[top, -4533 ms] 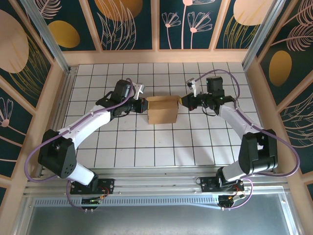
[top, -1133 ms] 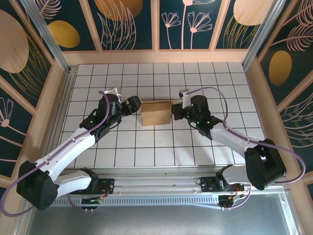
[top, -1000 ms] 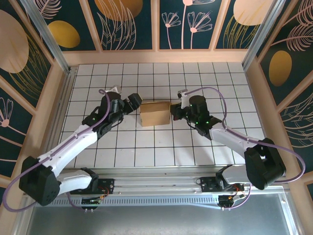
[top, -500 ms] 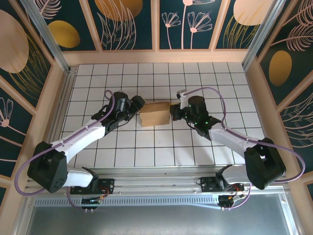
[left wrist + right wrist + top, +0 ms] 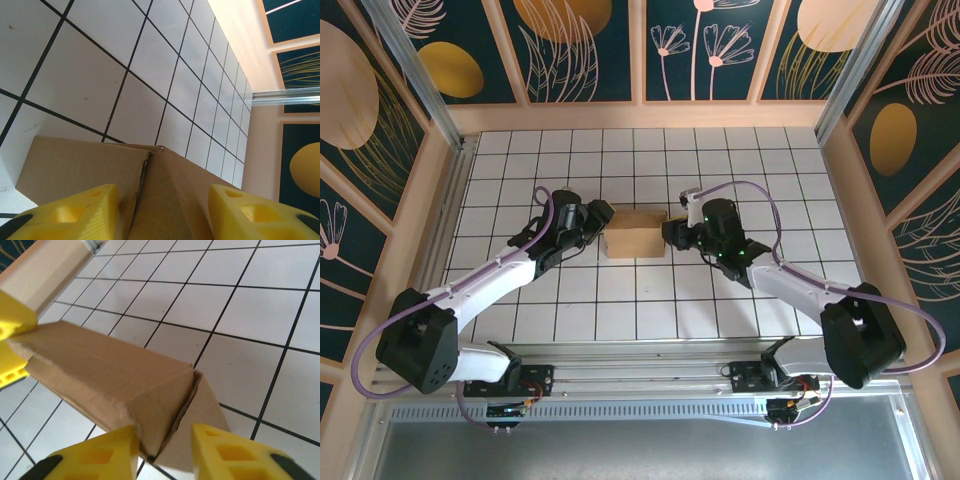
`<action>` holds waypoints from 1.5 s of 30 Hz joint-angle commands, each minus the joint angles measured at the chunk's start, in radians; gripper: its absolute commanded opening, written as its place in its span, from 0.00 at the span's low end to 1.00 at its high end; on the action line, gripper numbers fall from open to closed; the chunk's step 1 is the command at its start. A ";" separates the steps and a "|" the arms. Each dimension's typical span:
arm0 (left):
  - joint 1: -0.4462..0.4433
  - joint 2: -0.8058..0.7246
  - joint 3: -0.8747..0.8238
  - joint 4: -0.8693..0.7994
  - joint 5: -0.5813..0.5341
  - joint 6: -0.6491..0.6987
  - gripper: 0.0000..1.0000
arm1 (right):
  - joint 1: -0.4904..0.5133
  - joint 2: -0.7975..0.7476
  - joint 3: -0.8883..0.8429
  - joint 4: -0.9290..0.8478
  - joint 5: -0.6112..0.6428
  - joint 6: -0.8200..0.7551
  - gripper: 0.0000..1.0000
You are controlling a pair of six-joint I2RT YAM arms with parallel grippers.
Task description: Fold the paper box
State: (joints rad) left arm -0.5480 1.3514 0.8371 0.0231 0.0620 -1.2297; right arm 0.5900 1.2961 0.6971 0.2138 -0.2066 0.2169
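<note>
Brown paper box (image 5: 637,235), one only, lies near the middle of a white tiled table (image 5: 620,160), with bare tiles open on every side and the wooden rim (image 5: 640,117) well apart from it. Two grippers meet it, one at each short end. The left gripper (image 5: 599,215) has its yellow fingers (image 5: 80,210) spread either side of the box's left end, and the right gripper (image 5: 670,233) has its fingers (image 5: 225,452) partly parted astride the folded right end; whether either presses the cardboard cannot be told.
</note>
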 commanded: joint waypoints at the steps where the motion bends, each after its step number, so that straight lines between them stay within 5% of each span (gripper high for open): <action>1: 0.008 0.026 -0.020 -0.046 -0.017 -0.020 0.50 | 0.010 -0.075 -0.024 -0.059 -0.025 0.002 0.39; 7: 0.008 0.025 -0.021 -0.046 -0.020 -0.017 0.49 | 0.008 -0.202 -0.065 -0.052 -0.072 0.028 0.58; 10: 0.008 0.030 -0.021 -0.046 -0.014 -0.005 0.49 | -0.016 -0.250 -0.084 -0.008 -0.074 0.153 0.71; 13: 0.008 0.031 -0.022 -0.051 -0.011 -0.001 0.50 | -0.090 -0.199 -0.024 -0.032 -0.173 0.355 0.72; 17: 0.009 0.032 -0.024 -0.051 -0.009 0.000 0.50 | -0.153 -0.027 0.112 -0.146 -0.297 0.481 0.67; 23: 0.009 0.031 -0.028 -0.055 -0.011 0.001 0.50 | -0.148 0.115 0.156 -0.176 -0.305 0.470 0.63; 29: 0.008 0.031 -0.084 -0.046 -0.013 -0.010 0.48 | -0.147 0.146 0.056 -0.137 -0.244 0.446 0.47; 34: 0.008 0.031 -0.203 0.046 0.020 -0.033 0.36 | -0.135 0.164 0.012 -0.141 -0.196 0.410 0.36; 45: -0.012 -0.054 -0.226 -0.017 0.068 0.019 0.35 | -0.049 0.051 0.014 -0.191 -0.133 0.407 0.33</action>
State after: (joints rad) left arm -0.5495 1.3113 0.6666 0.2039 0.1059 -1.2316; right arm 0.5064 1.3781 0.7593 0.1612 -0.4038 0.6350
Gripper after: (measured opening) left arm 0.350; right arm 0.333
